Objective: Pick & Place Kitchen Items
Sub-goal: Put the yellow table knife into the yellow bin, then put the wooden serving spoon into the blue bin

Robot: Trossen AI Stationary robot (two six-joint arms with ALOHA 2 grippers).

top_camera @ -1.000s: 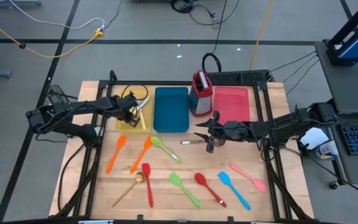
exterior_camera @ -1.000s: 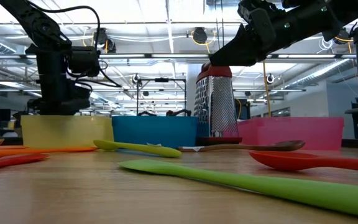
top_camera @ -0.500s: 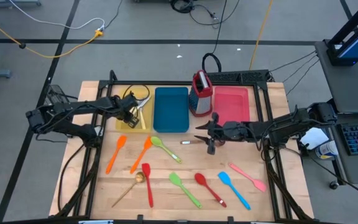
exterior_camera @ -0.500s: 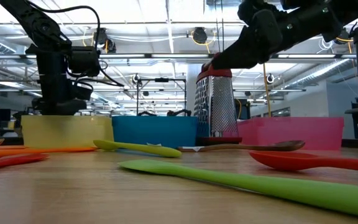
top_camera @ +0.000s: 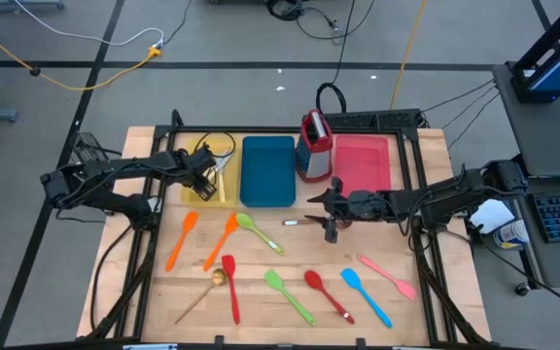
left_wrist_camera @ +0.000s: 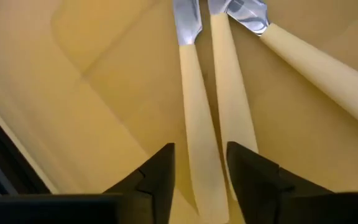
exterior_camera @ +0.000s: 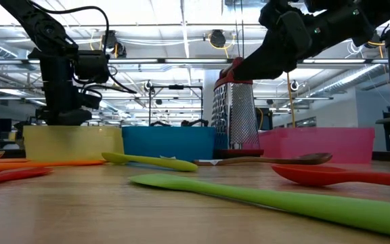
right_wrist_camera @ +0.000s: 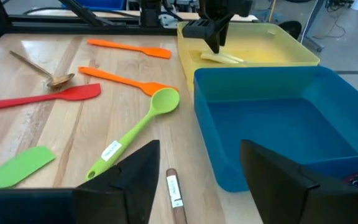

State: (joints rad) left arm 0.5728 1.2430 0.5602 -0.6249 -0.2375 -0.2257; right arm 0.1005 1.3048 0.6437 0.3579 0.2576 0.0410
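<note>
Several silicone spatulas and spoons lie flat on the wooden table: orange spatula (top_camera: 181,240), orange spoon (top_camera: 221,241), green spoon (top_camera: 259,233), red spatula (top_camera: 230,287), gold spoon (top_camera: 202,295), green spatula (top_camera: 289,296), red spoon (top_camera: 328,296), blue spatula (top_camera: 365,297), pink spatula (top_camera: 387,276). A labelled wooden spoon (top_camera: 297,222) lies below my open right gripper (top_camera: 321,216), which hangs well above the table (exterior_camera: 249,64). Cream-handled cutlery (left_wrist_camera: 197,118) lies in the yellow tray (top_camera: 197,190). My left gripper (left_wrist_camera: 202,149) is open just over it, fingers either side of two handles.
A blue tray (top_camera: 267,171) and a pink tray (top_camera: 363,163) stand beside the yellow one along the table's far side. An upright metal grater (top_camera: 314,146) with a red top stands between them. Cables run past the tray edges.
My right gripper has come down a little, staying high above the wooden spoon. Nothing on the table has moved.
</note>
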